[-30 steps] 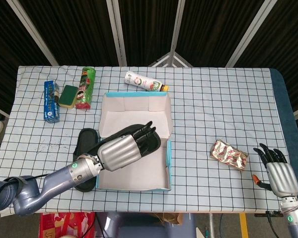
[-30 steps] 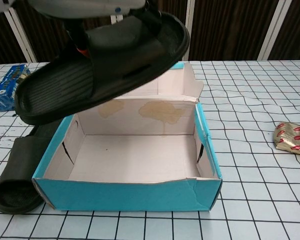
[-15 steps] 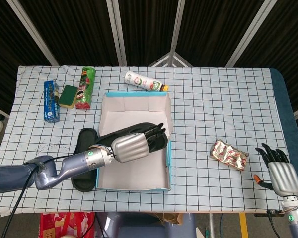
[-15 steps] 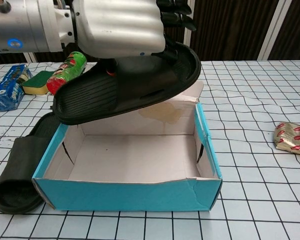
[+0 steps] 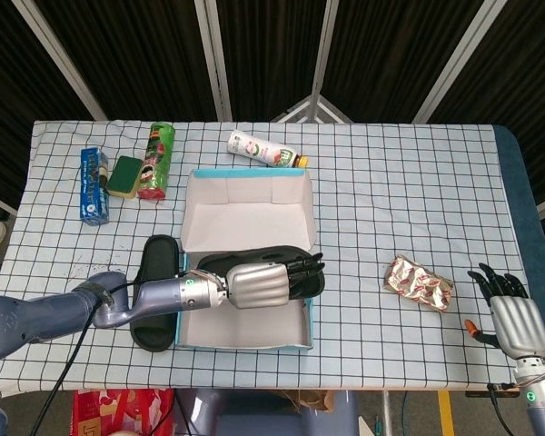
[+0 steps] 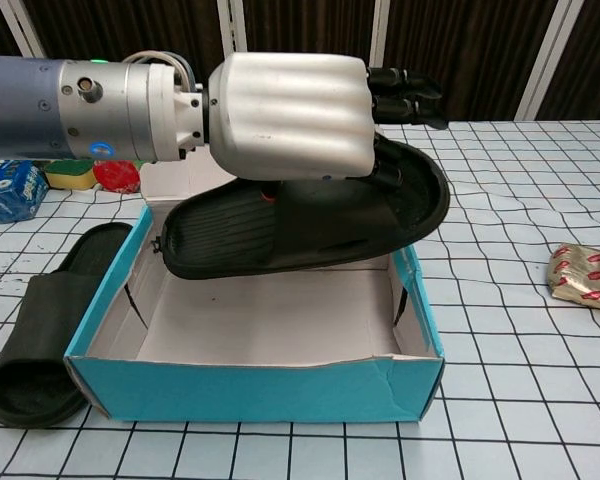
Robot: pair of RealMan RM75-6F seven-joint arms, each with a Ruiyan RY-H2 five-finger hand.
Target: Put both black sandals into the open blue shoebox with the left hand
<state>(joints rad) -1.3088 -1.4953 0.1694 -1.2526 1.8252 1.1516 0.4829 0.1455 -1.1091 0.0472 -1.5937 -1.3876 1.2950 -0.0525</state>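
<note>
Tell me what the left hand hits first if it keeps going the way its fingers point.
Probably nothing near: the left hand, gripping a sandal, points rightward across the box. Depth is unclear, but it seems to pass over the rim.

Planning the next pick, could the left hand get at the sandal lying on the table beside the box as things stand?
Probably not yet: the left hand holds the first sandal over the blue shoebox. The second sandal lies uncovered left of it.

Bright, even overhead light fills both views, leaving only soft, short shadows on the checked worktop (image 5: 391, 200). Glare streaks the silver back of the left robot hand (image 6: 290, 115), which looms large and slightly soft in the chest view. The dark backdrop stays dim.
</note>
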